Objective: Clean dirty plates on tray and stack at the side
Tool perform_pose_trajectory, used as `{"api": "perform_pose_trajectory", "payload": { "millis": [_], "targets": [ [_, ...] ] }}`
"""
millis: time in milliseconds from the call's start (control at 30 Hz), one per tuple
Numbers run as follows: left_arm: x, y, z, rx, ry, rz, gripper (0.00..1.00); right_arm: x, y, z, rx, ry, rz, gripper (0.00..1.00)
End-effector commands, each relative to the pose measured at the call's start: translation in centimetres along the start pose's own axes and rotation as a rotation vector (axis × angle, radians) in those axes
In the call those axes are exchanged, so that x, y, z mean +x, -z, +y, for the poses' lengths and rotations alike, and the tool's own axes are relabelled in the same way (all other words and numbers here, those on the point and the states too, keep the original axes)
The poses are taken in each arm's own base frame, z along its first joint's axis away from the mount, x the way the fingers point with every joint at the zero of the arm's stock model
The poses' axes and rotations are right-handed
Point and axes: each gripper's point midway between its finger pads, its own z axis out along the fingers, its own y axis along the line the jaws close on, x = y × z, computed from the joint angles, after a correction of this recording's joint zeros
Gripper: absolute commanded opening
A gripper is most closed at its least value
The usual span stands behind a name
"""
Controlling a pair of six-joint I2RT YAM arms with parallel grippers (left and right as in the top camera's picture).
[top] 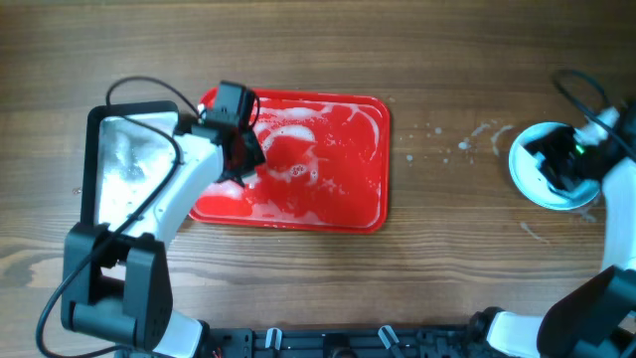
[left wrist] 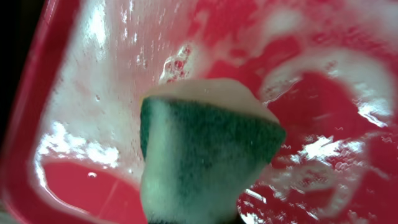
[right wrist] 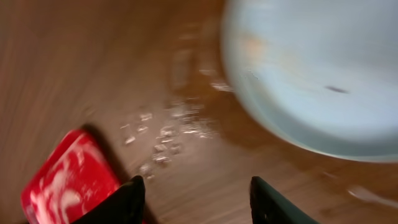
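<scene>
Left gripper (top: 241, 151): clenched on the green sponge (left wrist: 208, 155), over the left part of the tray (top: 353, 194).
Tray: soapy, no plate on it.
Plates (top: 521, 167): stacked well right of the tray.
Right gripper (right wrist: 199, 199): released, empty, above the plates.
Progress: probably almost finished.
</scene>
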Motion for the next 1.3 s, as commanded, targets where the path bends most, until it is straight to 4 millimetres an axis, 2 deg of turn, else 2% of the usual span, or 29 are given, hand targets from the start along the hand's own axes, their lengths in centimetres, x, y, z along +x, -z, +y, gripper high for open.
{"api": "perform_pose_trajectory", "payload": {
  "millis": [0,33,67,100,167,200,300,400,467,533,600,667,733,933,1000,1067,1267],
  "targets": [
    [-3.7,4.1,1.6,-0.06,-0.001,-0.055,0.04,2.8,0.0,8.8,-0.115,0.272,0.01,0.58],
    [-4.0,4.4,2.4,-0.081,0.013,-0.056,0.04,3.5,-0.3,10.0,-0.133,0.291,0.016,0.59],
    [-4.5,4.7,3.7,-0.111,0.036,-0.059,0.04,4.6,-0.8,12.1,-0.165,0.328,0.024,0.59],
    [-5.1,4.7,5.5,-0.146,0.078,-0.062,0.04,5.9,-1.3,14.4,-0.197,0.374,0.024,0.61],
    [-6.2,4.5,9.3,-0.184,0.18,-0.057,0.04,7.7,-2.4,16.4,-0.181,0.411,0.013,0.63],
    [-6.8,4.5,11.4,-0.199,0.237,-0.059,0.04,8.5,-2.9,17.1,-0.164,0.424,0.006,0.64],
    [-8.1,4.5,15.7,-0.224,0.362,-0.081,0.04,10.9,-5.0,18.8,-0.14,0.454,0.016,0.64],
    [-8.4,4.0,18.5,-0.234,0.441,-0.091,0.06,13.1,-7.1,20.0,-0.149,0.496,0.055,0.64],
    [-8.1,3.3,18.5,-0.212,0.451,-0.083,0.17,14.0,-8.3,20.2,-0.146,0.499,0.08,0.64],
    [-7.8,2.7,18.5,-0.211,0.451,-0.079,0.34,14.4,-9.2,20.3,-0.143,0.506,0.089,0.64],
    [-7.5,2.3,18.6,-0.212,0.451,-0.075,0.64,14.7,-10.0,20.0,-0.13,0.507,0.102,0.63],
    [-7.4,2.2,18.6,-0.213,0.45,-0.072,0.82,15.1,-11.2,19.1,-0.096,0.496,0.132,0.63],
    [-7.5,2.2,18.6,-0.213,0.45,-0.073,0.92,15.2,-12.8,17.2,-0.005,0.429,0.148,0.62],
    [-7.5,2.2,18.6,-0.213,0.451,-0.072,0.95,15.2,-15.1,13.3,0.141,0.396,0.187,0.53],
    [-7.5,2.2,18.6,-0.213,0.45,-0.072,0.95,15.6,-15.4,12.5,0.168,0.396,0.21,0.44],
    [-7.5,2.2,18.6,-0.213,0.451,-0.072,0.95,15.9,-15.8,12.4,0.165,0.421,0.226,0.35],
    [-7.4,2.1,17.8,-0.169,0.452,-0.057,0.95,16.7,-16.8,12.3,0.134,0.452,0.277,0.34]
  ]
}}
